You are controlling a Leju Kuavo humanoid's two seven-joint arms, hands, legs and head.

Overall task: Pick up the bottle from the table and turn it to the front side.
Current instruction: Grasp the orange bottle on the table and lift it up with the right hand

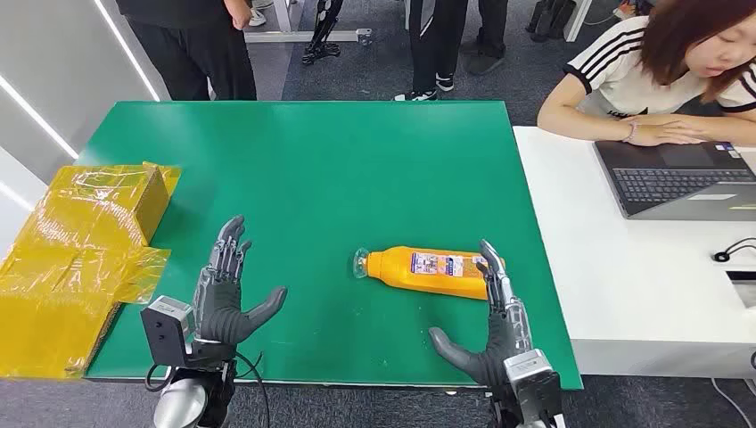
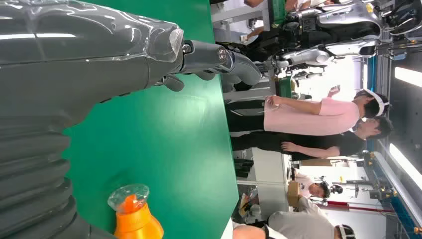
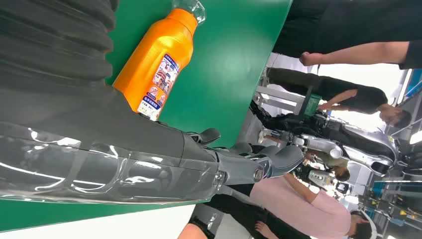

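The orange bottle [image 1: 431,270] lies on its side on the green table [image 1: 339,169], cap end toward the robot's left and its long side running left to right. The right hand [image 1: 496,332] is much nearer, with spread, empty fingers by the bottle's bottom end. The left hand [image 1: 225,294] is open too, well apart.

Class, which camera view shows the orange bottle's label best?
The right wrist view: the orange bottle lies close, label facing the camera. The head view shows the whole bottle smaller, and the left wrist view catches its clear cap and neck.
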